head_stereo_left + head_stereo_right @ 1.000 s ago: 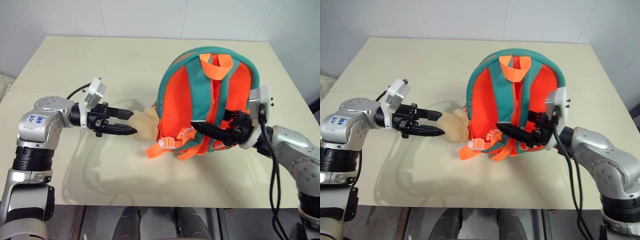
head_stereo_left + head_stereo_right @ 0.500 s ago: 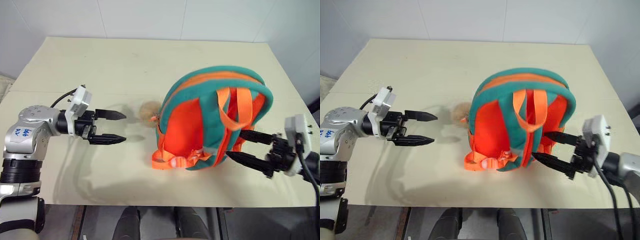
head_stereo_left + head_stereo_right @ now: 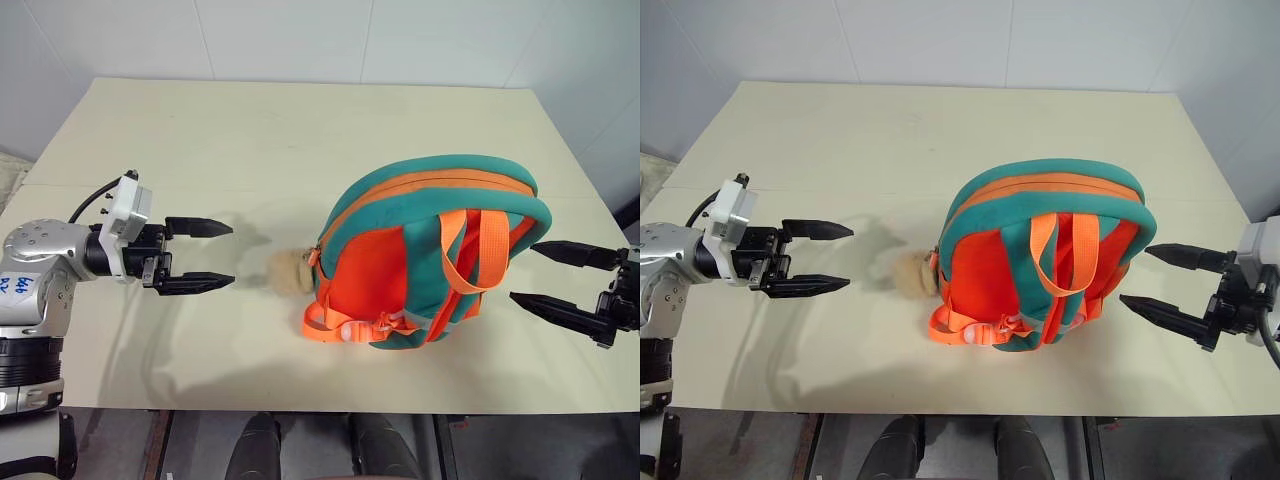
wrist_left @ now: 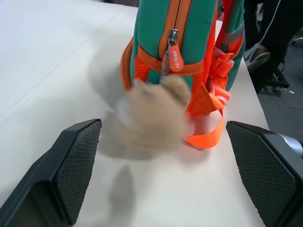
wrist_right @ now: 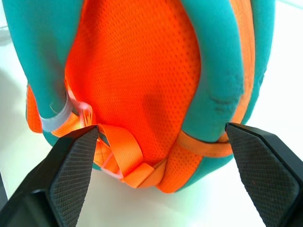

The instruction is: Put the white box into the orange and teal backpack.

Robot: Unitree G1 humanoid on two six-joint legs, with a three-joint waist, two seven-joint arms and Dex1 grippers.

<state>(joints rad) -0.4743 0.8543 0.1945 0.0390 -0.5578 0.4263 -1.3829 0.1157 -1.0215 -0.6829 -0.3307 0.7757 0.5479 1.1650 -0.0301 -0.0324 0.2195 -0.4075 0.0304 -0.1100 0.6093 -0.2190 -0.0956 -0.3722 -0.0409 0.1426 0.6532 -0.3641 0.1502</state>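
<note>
Backpack (image 3: 430, 255) standing between my two spread grippers on the table (image 3: 250, 130).

I am holding my left gripper (image 3: 195, 255) and right gripper (image 3: 560, 280) with jaws wide apart, gripping nothing, one off each side of the backpack. A tan plush toy (image 3: 285, 270) is dangling between my left jaws and it. Small lettering on the zipper tab (image 4: 175, 59) is too small to read.

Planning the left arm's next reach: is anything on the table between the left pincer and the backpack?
Only the backpack's own tan plush toy, dangling by the zipper pull. It lies between the open left pincer and the orange and teal backpack. The table there is otherwise bare.
</note>
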